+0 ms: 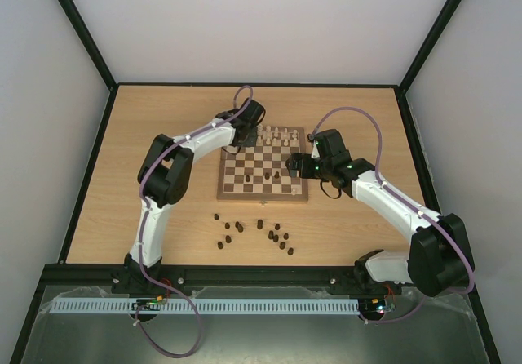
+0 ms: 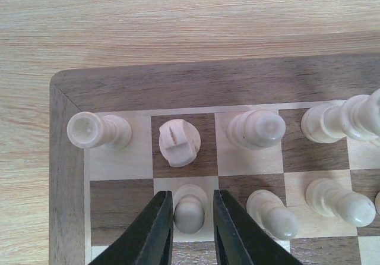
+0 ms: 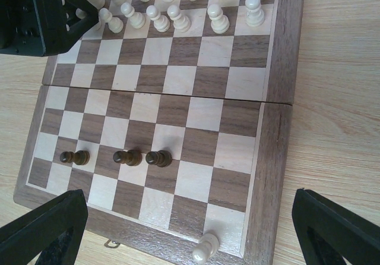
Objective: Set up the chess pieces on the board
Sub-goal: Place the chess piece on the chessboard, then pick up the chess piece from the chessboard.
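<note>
The board (image 1: 263, 174) lies on the tabletop (image 1: 147, 119), cream pieces (image 1: 277, 135) along its far rows, three dark pawns (image 3: 126, 157) near its front, more dark pieces (image 1: 257, 232) loose on the tabletop before it. The left claw (image 2: 192, 201) straddles a cream pawn (image 2: 190, 213) near the far left corner; whether it pinches or merely flanks it I cannot tell. The right claw (image 3: 189, 223) gapes wide, holding nothing, by the board's right edge. From above, the left arm (image 1: 204, 139) hides that corner

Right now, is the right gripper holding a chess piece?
No, the right gripper is wide open over the board, with nothing between its jaws.
</note>
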Controlling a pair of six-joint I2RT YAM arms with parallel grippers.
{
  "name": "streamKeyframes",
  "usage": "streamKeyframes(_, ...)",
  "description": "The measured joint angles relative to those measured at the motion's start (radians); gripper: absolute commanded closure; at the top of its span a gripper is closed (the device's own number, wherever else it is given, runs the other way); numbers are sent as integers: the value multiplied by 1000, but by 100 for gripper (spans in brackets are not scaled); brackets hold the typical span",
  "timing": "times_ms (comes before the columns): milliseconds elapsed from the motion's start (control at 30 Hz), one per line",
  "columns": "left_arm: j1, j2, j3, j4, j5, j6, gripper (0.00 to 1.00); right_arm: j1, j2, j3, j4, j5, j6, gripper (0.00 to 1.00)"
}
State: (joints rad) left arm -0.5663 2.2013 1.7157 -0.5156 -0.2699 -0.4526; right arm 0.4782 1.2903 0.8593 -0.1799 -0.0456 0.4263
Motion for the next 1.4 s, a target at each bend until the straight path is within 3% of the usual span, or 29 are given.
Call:
streamKeyframes(200, 0, 0, -8, 2, 0, 0, 75, 0, 0, 0, 0, -3, 0, 5)
streamKeyframes(467, -1, -37, -58, -1, -1, -2, 63, 0, 0, 0, 0, -3, 0, 5)
streamKeyframes(767, -31, -276, -158, 1, 8, -5, 42, 0, 18, 0, 0, 21, 0, 4)
streamKeyframes(933, -125, -410, -237, -2, 57, 13, 32, 0, 3, -1, -2, 94, 5, 1)
streamKeyframes(1167, -313, -498, -372, 2, 178, 52, 29, -21, -168, -25, -14, 254, 35, 1)
streamKeyframes(1400, -381, -502, -430, 35, 282, 74, 28, -85, -389, -72, -27, 401, 76, 2)
